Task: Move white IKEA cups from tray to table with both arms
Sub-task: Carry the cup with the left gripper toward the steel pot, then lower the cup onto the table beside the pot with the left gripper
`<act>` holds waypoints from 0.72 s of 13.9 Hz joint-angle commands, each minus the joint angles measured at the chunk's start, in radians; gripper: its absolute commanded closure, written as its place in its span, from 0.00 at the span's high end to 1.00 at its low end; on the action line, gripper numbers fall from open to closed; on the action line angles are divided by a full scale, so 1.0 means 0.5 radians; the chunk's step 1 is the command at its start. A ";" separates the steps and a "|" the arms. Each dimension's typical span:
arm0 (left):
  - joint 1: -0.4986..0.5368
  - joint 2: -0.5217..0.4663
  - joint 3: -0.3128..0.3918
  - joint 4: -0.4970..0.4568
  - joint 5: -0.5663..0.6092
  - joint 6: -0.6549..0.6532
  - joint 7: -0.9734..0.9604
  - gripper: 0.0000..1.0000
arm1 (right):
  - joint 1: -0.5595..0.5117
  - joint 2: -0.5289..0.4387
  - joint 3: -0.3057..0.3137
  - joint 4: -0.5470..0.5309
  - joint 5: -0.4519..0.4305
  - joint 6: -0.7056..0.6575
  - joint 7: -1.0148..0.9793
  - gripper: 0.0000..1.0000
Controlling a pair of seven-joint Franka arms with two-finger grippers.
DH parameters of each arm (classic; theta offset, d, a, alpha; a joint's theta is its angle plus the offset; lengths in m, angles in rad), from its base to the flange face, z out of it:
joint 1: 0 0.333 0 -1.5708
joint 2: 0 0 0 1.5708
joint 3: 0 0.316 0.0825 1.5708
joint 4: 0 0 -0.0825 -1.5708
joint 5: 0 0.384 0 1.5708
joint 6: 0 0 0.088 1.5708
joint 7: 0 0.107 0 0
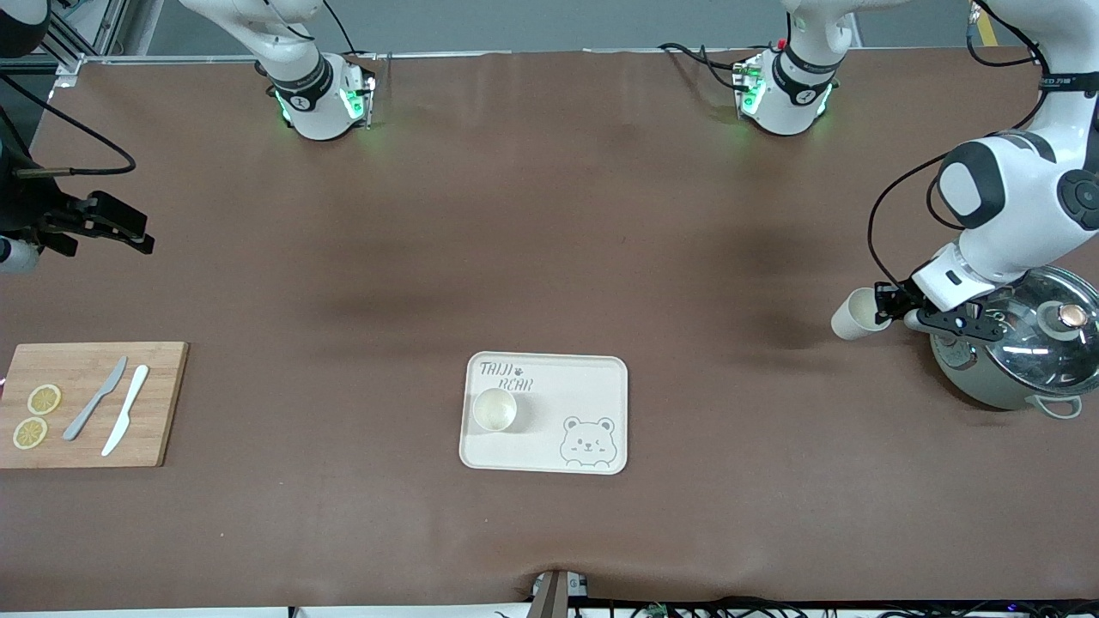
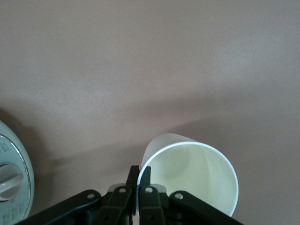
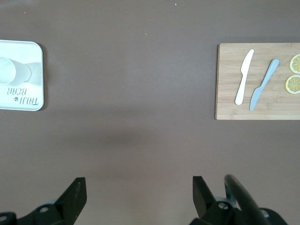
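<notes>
Two cups: one white IKEA cup [image 1: 494, 408] stands upright on the tray [image 1: 592, 386], toward the right arm's end of it; the other cup [image 1: 855, 314] is off the tray, carried by the left tool [image 1: 893, 305] above the counter [image 1: 549, 215] at the left arm's end.
Left tool: clenched on the carried cup's rim, one finger inside the wall and one outside, as the left wrist view shows [image 2: 139, 183]; the cup hangs tilted, mouth turned sideways.
Right tool: released, jaws spread wide [image 3: 137, 194], waiting in the air above bare counter at the right arm's end, between the right arm's base and the cutting board [image 1: 86, 403], well apart from the tray.
Risk, pot: a lidded pot [image 1: 1017, 348] sits just beside the left tool; in my judgement, lowering or swinging here could knock the wrist or cup against its lid.
Risk, release: a thin pinch on a tilted cup may let it land on its side and roll unless it is righted before letting go.
Risk, second cup: the right tool has a long reach to the tray; closing off-centre on the rim could tip the cup or drag the light tray.
</notes>
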 commanded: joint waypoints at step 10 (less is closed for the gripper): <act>0.088 0.023 -0.064 -0.357 -0.235 0.471 0.253 0.00 | 0.042 -0.006 0.001 0.014 -0.193 0.146 -0.242 1.00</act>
